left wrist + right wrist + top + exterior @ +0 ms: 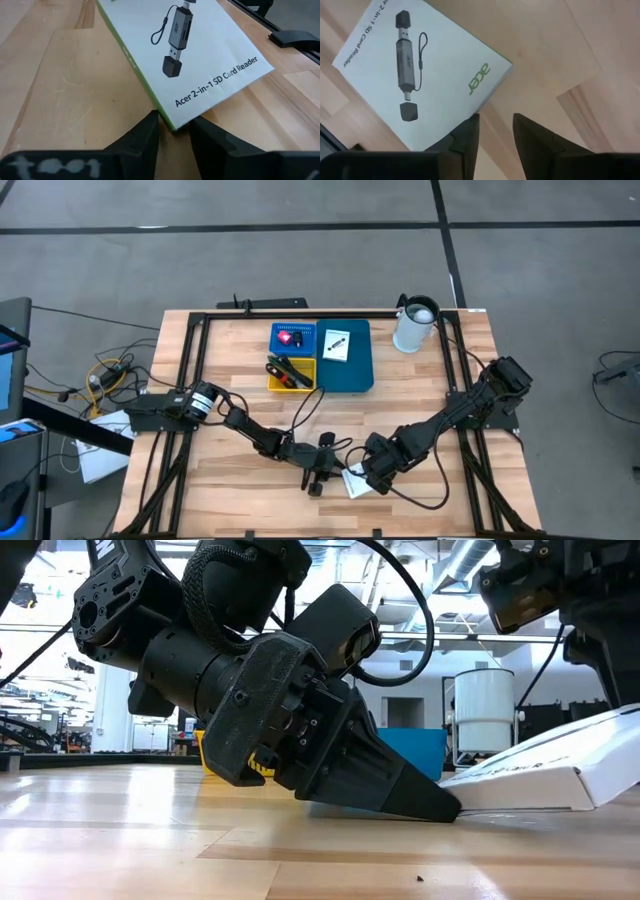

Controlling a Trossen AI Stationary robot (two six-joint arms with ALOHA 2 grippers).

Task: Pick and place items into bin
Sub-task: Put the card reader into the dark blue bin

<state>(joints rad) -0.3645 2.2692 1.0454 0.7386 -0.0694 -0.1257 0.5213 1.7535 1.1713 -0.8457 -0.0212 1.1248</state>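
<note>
A white packet (357, 484) printed with a card reader lies on the wooden table near its front edge. In the left wrist view the packet (200, 45) fills the picture ahead of my left gripper (174, 124), which slants down from the table's left with its fingers open around one corner. My right gripper (496, 120) points down over the packet's other end (425, 75), open, with bare wood in its gap. Whether it touches the packet, I cannot tell. The blue bin (356, 370) at the far middle holds a white card, with a red piece (293, 337) in a small blue box and pens in a yellow tray (290, 375) beside it. My left gripper has the packet's corner (172, 127) in the gap between its two fingertips (150, 125). One fingertip meets the green long edge, the other the short edge. The fingers come slanting down from the table's left, their tips at table height (445, 808). Only the packet's left end stays on the table.
A white jug (415, 325) stands at the far right beside the bin. Black frame rails (195, 370) run along the table's left, right and far sides. Bare wood lies between the packet and the bin. Cables trail off the table's left edge.
</note>
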